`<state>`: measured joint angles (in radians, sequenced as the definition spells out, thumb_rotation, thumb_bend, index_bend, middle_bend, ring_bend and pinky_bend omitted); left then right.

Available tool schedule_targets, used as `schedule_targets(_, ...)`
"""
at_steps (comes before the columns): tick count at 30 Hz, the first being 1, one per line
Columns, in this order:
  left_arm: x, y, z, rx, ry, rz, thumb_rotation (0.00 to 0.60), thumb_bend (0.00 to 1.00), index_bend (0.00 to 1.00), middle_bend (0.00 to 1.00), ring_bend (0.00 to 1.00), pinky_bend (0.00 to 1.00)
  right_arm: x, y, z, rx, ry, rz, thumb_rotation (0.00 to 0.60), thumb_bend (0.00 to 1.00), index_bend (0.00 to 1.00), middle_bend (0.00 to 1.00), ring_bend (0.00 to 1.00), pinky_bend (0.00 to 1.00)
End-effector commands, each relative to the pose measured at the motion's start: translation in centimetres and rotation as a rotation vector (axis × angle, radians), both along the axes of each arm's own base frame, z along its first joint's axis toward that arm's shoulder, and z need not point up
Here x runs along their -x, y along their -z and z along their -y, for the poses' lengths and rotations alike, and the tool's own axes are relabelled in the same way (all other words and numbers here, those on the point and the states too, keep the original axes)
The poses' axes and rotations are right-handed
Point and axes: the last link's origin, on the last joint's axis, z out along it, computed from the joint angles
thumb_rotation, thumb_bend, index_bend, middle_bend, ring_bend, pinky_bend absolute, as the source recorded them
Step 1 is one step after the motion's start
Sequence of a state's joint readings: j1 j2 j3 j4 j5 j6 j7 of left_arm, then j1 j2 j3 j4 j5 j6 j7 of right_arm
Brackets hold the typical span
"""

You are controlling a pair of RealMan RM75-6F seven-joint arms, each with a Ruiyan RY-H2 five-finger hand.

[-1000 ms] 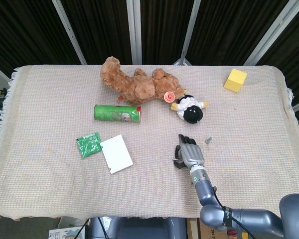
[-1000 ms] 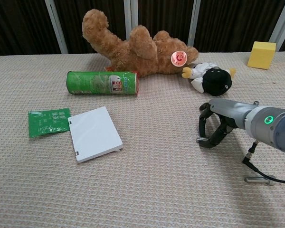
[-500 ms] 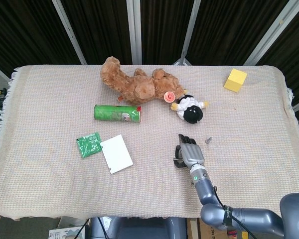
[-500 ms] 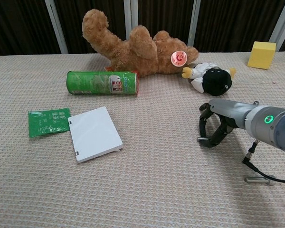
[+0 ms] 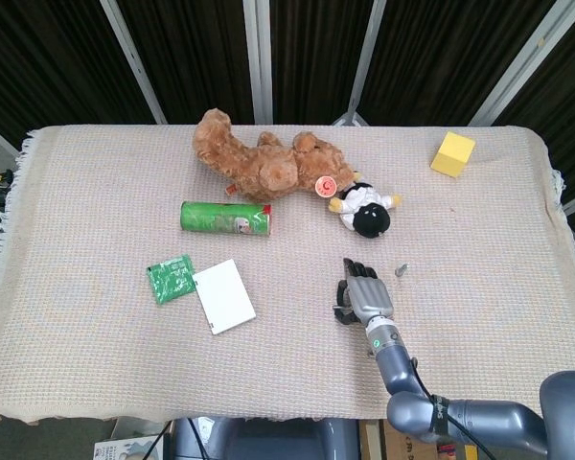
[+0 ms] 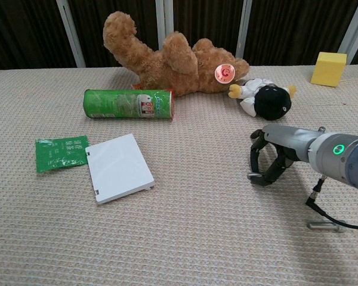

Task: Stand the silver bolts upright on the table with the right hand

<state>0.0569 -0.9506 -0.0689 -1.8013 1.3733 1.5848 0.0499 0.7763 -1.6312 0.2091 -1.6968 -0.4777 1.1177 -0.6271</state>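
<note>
The right hand (image 5: 360, 293) rests on the surface with its fingers (image 6: 264, 161) curled down around a thin silver bolt, while another small silver bolt (image 5: 400, 269) stands just right and slightly far of them.

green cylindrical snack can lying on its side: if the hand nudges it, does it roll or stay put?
Likely rolls: the green cylindrical snack can lies on its side, round wall down on the woven beige tablecloth. The cloth's coarse weave may slow it. Pushed away from the robot, it would probably stop against the brown teddy bear just behind it. Weight can't be told.
</note>
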Motion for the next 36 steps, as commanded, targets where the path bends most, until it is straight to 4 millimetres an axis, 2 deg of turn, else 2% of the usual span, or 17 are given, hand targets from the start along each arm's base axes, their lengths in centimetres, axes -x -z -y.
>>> schedule_targets(1,0.0,0.0,0.0,-0.002,0.000,0.001,0.600,0.12,0.09,0.07,0.05,0.18,0.0,0.0,0.0,0.001,-0.001,0.004,0.600,0.43,0.67,0.01,0.02,0.09)
schedule_targets(36,0.0,0.0,0.0,0.000,-0.003,0.001,0.600,0.12,0.09,0.07,0.05,0.18,-1.4,-2.0,0.2,0.032,-0.019,0.053,0.600,0.43,0.67,0.01,0.02,0.09)
